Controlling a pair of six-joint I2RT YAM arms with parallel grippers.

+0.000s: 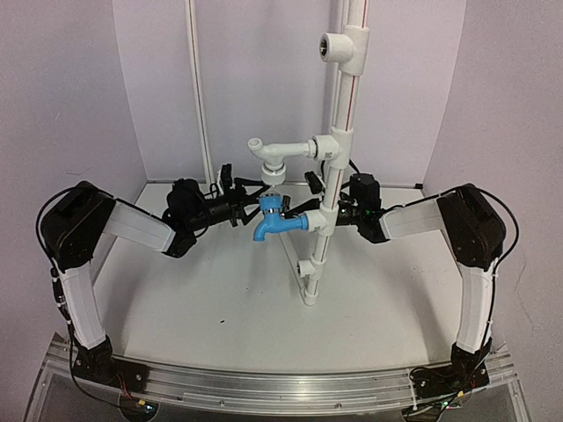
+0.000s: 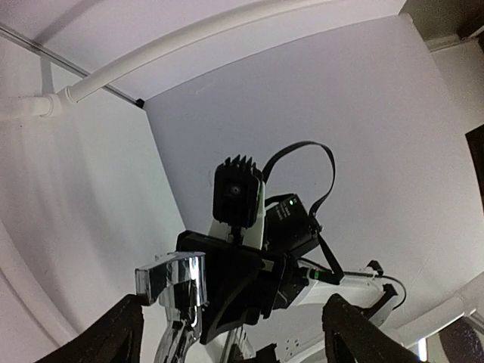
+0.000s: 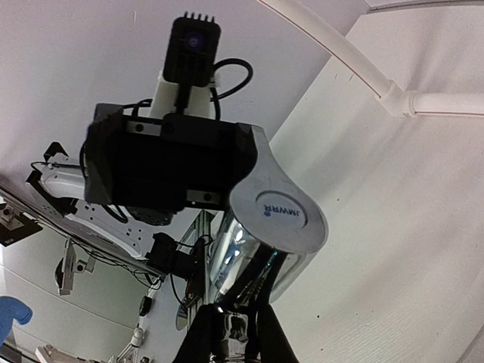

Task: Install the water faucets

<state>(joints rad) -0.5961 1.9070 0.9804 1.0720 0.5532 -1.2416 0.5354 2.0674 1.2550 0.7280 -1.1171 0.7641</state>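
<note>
In the overhead view the left arm is seen reaching in across the table (image 1: 202, 308) from the left. The left gripper (image 1: 242, 209) is held level with the blue plastic tap (image 1: 274, 221), just to its left. Its jaws are spread wide: in the left wrist view the two fingers (image 2: 121, 333) are seen at the bottom corners, well apart, and nothing is held between them. Beyond them in that view the silver tap (image 2: 178, 281) is seen against the black body of the opposite gripper. The blue plastic tap is mounted on the upright white pipe (image 1: 339, 132), which is stood near the middle of the table. A white spout fitting (image 1: 271, 158) is carried higher on the same pipe. Just right of the pipe the right gripper (image 1: 347, 211) is found. It is closed narrowly on the silver tap: in the right wrist view its fingers (image 3: 200, 340) are pressed to the tap's lower end, with the flat lever handle shown above them. In the overhead view the silver tap itself cannot be made out
</note>
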